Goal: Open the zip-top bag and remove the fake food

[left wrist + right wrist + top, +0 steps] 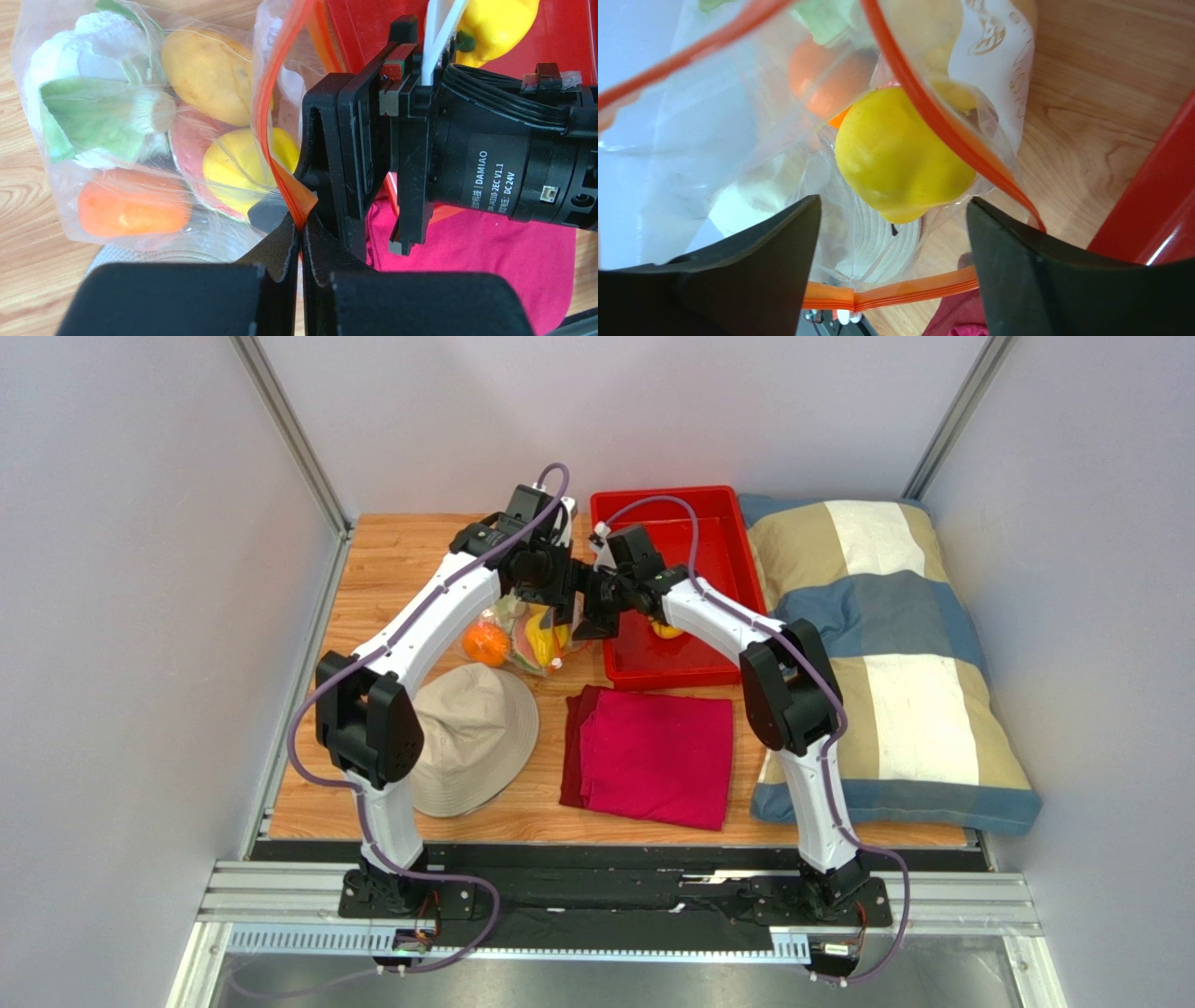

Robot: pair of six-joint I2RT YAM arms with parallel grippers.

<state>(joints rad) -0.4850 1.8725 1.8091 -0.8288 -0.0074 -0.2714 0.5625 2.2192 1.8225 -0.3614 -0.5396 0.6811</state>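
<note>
The zip-top bag (522, 627) lies between my two grippers, its mouth with the orange-red zip strip (927, 285) spread open. My left gripper (300, 225) is shut on one corner of the zip strip (270, 105); in the top view the left gripper (558, 605) is just left of the right one. My right gripper (892, 210) is open at the bag's mouth, jaws either side of a yellow fruit (899, 157). Inside the bag are a cauliflower (91, 105), another yellow fruit (207, 70), an orange (133, 206) and a watermelon slice (188, 140). A yellow bell pepper (491, 28) lies in the red tray.
The red tray (709, 525) stands to the right of the grippers. A beige hat (470, 735) and a folded red cloth (652, 756) lie in front. A striped pillow (884, 658) fills the right side. Metal posts and walls edge the table.
</note>
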